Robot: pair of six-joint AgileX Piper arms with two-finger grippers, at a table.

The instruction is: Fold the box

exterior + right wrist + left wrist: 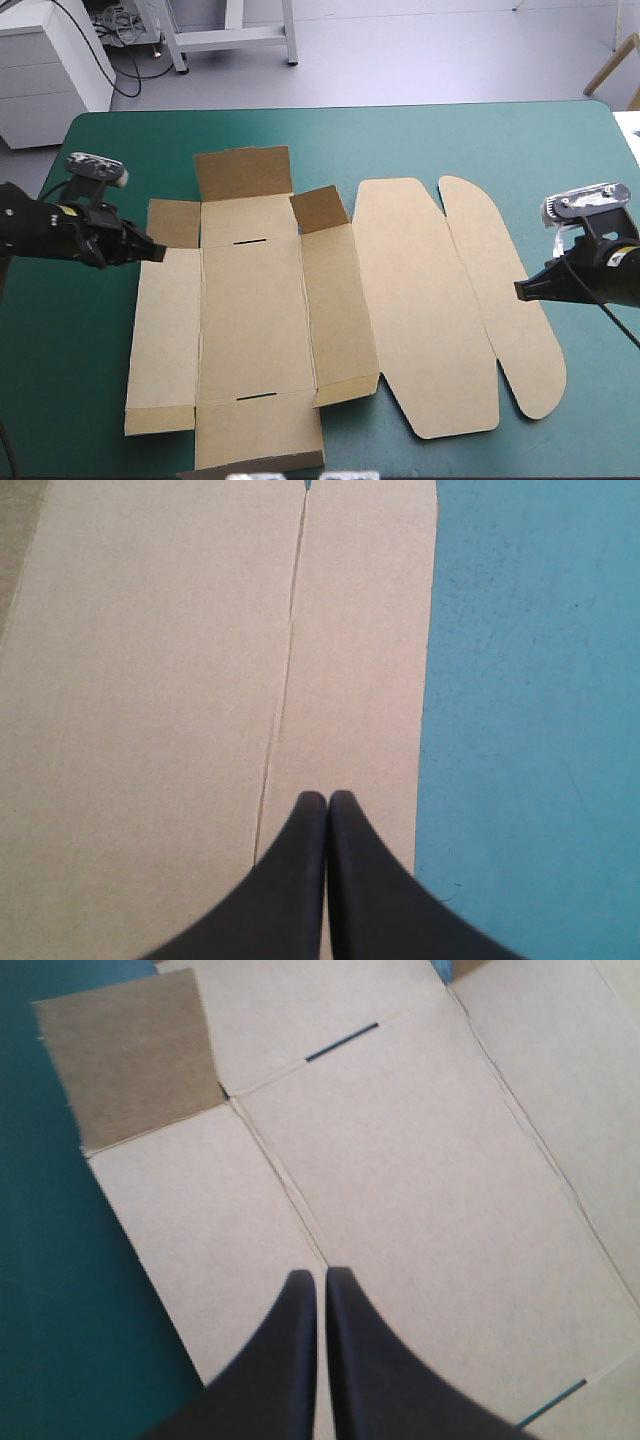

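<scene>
The box (pixel 250 310) lies almost flat across the middle of the teal-green worktop (pixel 70 400), with its far flaps (pixel 243 172), near flap and right side panel tilted up. The left gripper (pixel 156 251) is at the left side panel (pixel 165 330) and the right gripper (pixel 520 291) at the rounded lid flap (pixel 500 300). Both pairs of black fingers are pressed together, holding nothing. Folding looks barely begun. The next move likely calls for getting under a panel and raising it along its crease.

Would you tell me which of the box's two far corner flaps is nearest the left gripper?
The far-left corner flap, just beyond the left gripper; the other far corner flap is at the far end of the box's right side panel.
</scene>
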